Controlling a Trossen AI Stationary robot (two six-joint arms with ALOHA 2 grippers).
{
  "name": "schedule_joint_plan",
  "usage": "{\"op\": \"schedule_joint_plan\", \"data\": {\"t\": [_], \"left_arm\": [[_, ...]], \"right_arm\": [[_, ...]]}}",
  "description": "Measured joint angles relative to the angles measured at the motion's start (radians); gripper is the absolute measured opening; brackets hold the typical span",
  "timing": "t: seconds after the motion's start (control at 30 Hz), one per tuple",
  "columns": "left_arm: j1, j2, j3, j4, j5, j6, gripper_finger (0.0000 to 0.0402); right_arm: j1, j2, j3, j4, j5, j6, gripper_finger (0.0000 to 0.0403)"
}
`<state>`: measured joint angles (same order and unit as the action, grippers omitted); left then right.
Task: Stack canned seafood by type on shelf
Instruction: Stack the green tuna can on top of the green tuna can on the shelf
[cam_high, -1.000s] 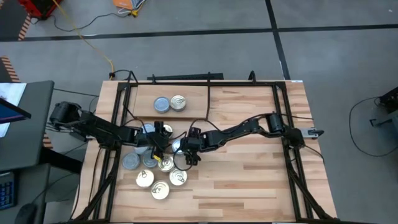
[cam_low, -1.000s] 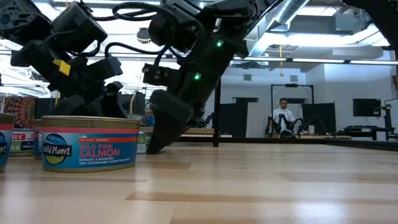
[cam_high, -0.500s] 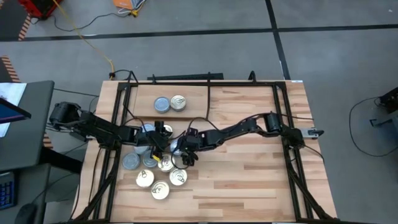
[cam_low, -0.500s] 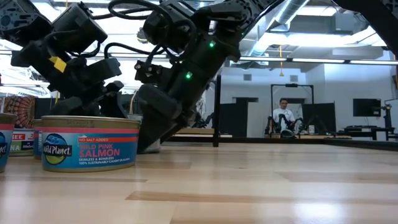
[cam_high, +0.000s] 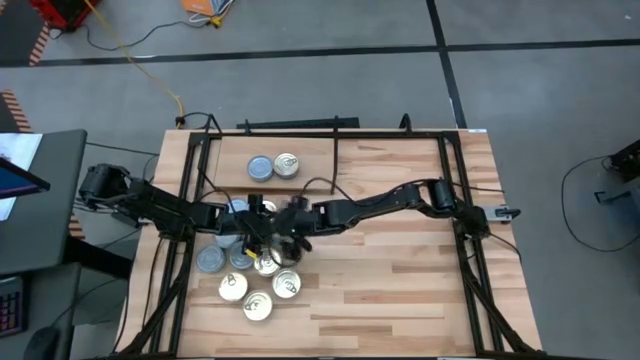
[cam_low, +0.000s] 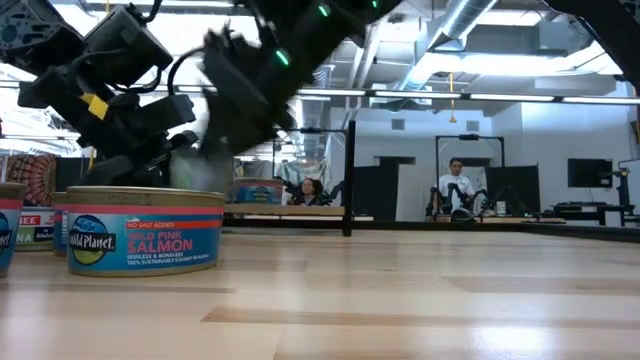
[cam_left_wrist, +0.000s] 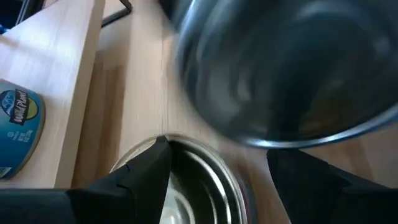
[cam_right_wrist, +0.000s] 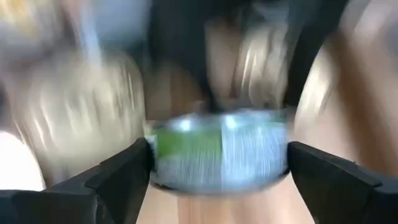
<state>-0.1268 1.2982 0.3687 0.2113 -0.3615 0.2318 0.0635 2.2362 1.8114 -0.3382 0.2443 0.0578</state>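
Observation:
Several flat round tins (cam_high: 250, 285) lie clustered on the table near its left side, some grey-topped, some gold-topped. Two more, one grey (cam_high: 260, 167) and one gold (cam_high: 286, 164), sit on the light wooden shelf (cam_high: 315, 165) at the far side. My right gripper (cam_high: 287, 230) reaches in from the right and is shut on a tin with a green and blue label (cam_right_wrist: 217, 152). My left gripper (cam_high: 255, 228) is open right beside it, its fingers spread above a shiny-topped tin (cam_left_wrist: 193, 183). The raised tin's metal base (cam_left_wrist: 280, 68) fills the upper right of the left wrist view. My right gripper pinches the tin by its side wall (cam_right_wrist: 158, 152) between the two fingers (cam_right_wrist: 124, 180), one on each opposite side. The tin is tilted in the hold and is lifted clear of the table, above the cluster.
A Wild Planet salmon tin (cam_low: 145, 230) stands closest in the low view. The black frame rods (cam_high: 335, 160) run around and across the shelf. The right half of the table (cam_high: 400, 280) is bare wood. People sit in the room behind (cam_low: 458, 190).
My right gripper has slid toward the table's left, in against the cluster, then risen off the table with a tin, which now hangs clear above the others. The left arm has kept still.

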Motion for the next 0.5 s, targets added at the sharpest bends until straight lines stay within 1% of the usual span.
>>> {"op": "schedule_joint_plan", "data": {"t": [0.03, 0.1, 0.13, 0.27, 0.33, 0.5], "left_arm": [[-0.001, 0.002, 0.007, 0.016, 0.027, -0.017, 0.0254], [-0.002, 0.001, 0.006, 0.01, 0.036, -0.029, 0.0254], [-0.003, 0.0, 0.006, 0.015, 0.043, -0.034, 0.0254], [-0.005, 0.0, 0.006, 0.016, 0.045, -0.029, 0.0254], [-0.004, 0.0, 0.006, 0.01, 0.041, -0.028, 0.0254], [-0.004, -0.001, 0.006, -0.025, 0.024, -0.045, 0.0254]], "right_arm": [[-0.003, 0.0, 0.012, 0.026, 0.01, -0.006, 0.0382], [-0.005, 0.004, 0.023, -0.01, 0.007, -0.019, 0.0381], [-0.004, 0.01, 0.028, -0.012, 0.025, -0.029, 0.0381], [-0.012, 0.012, 0.046, -0.017, 0.034, -0.043, 0.0381], [-0.015, 0.01, 0.063, -0.07, 0.034, -0.043, 0.0381], [-0.014, 0.01, 0.127, -0.281, 0.03, -0.011, 0.0381]]}}
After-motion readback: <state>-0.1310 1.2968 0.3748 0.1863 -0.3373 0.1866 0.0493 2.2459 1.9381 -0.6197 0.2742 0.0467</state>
